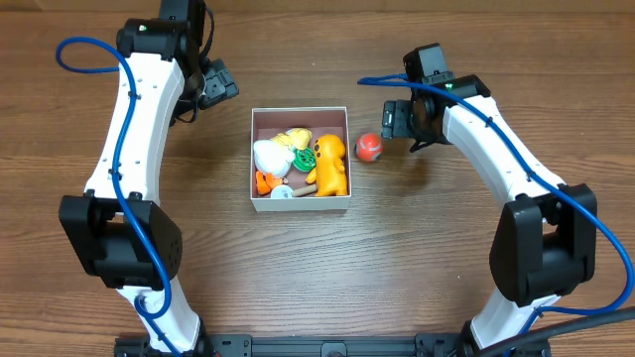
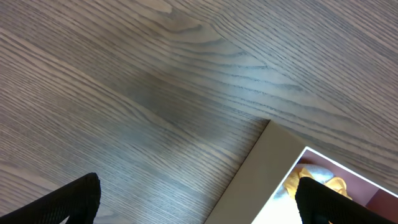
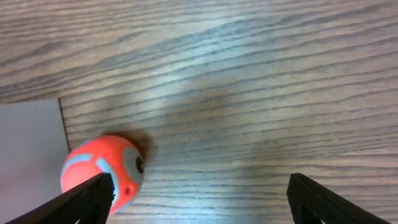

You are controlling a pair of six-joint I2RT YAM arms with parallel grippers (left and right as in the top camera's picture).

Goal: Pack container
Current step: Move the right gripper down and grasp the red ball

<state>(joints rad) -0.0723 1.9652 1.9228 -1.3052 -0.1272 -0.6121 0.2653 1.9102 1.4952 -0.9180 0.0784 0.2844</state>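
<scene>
The container (image 1: 300,114), a shallow square box with white walls and a pinkish-brown inside, sits mid-table and holds several toys, among them an orange figure (image 1: 330,165) and a white and yellow one (image 1: 270,154). A red-orange ball toy with blue marks (image 1: 368,148) lies on the table just right of the box; it also shows in the right wrist view (image 3: 102,172). My right gripper (image 3: 199,199) is open and empty, its left finger beside the ball. My left gripper (image 2: 199,202) is open and empty over the table just left of the box's upper-left corner (image 2: 261,168).
The wooden table (image 1: 446,268) surrounds the box. The left arm (image 1: 139,129) stands left of the box, the right arm (image 1: 496,159) to the right. The box's outer wall shows in the right wrist view (image 3: 31,149).
</scene>
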